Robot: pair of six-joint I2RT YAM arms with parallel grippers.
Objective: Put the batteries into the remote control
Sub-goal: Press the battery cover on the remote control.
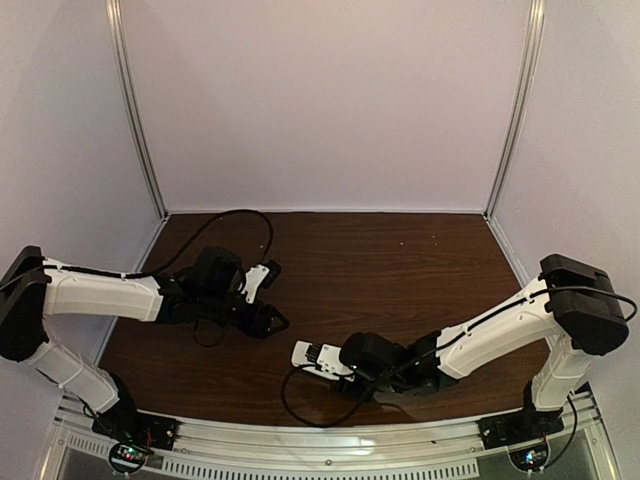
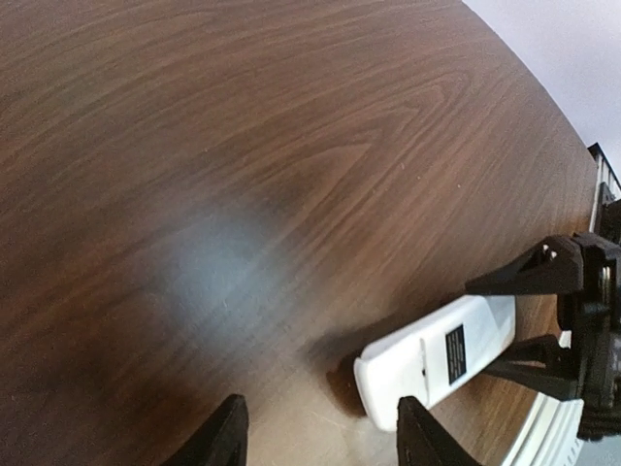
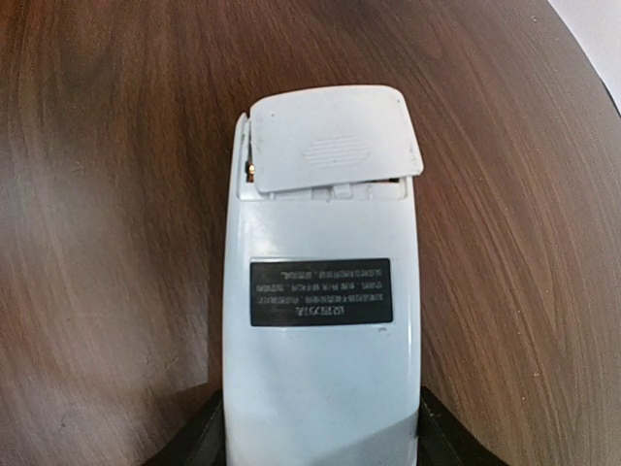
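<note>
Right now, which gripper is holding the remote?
The right gripper: its jaws clamp the remote control at one end. The left gripper is open with nothing between its fingers, near the other end.

Top view looks down over the whole table point(image 1: 400, 250); both close wrist views share the remote control point(image 3: 320, 320).
</note>
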